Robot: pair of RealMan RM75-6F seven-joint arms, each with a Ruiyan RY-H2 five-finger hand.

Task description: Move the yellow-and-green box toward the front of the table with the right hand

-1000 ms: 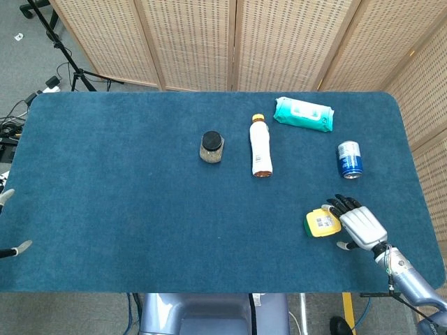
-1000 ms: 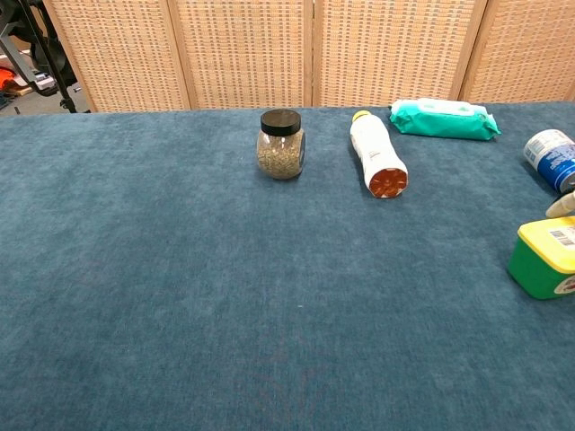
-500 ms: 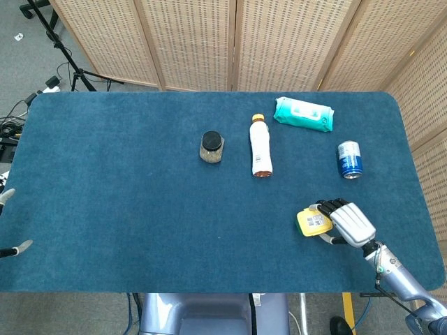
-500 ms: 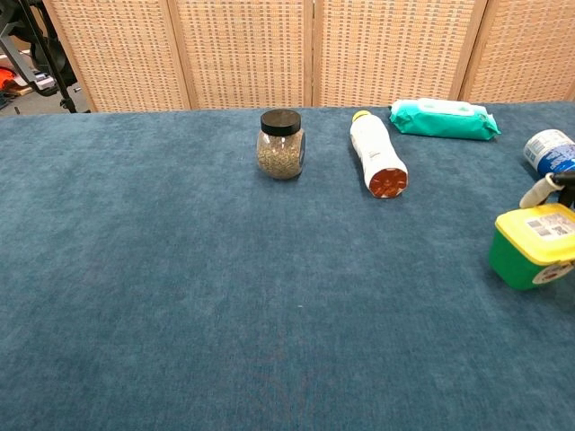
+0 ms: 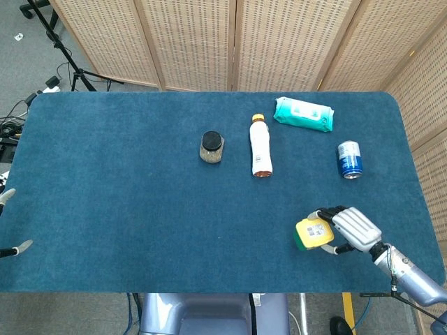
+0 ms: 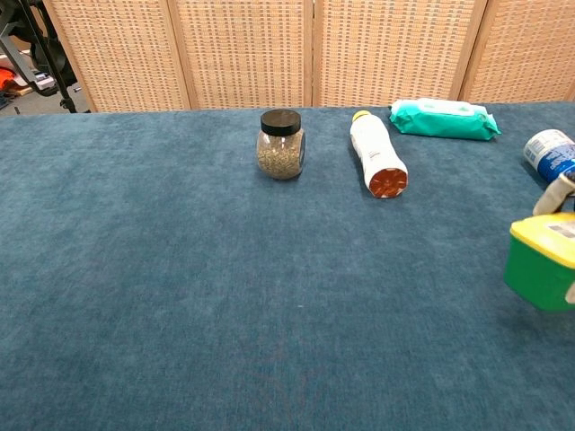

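Note:
The yellow-and-green box [image 5: 311, 234] has a yellow lid and a green body. It is near the table's front right, and my right hand [image 5: 354, 229] grips it from the right side. In the chest view the yellow-and-green box [image 6: 542, 263] shows at the right edge, seemingly lifted slightly off the cloth, with only a fingertip of my right hand [image 6: 557, 193] visible behind it. My left hand [image 5: 10, 223] barely shows at the left edge of the head view, off the table, with fingertips apart and nothing between them.
A blue can [image 5: 349, 160] lies behind the box. A white bottle [image 5: 260, 146] lies on its side mid-table beside a dark-lidded jar [image 5: 211, 146]. A teal wipes pack [image 5: 304, 114] sits at the back. The blue table [image 5: 126, 209] ends just in front of the box.
My right hand closed around the box and carried it left and toward the table's front edge; it now looks raised off the cloth.

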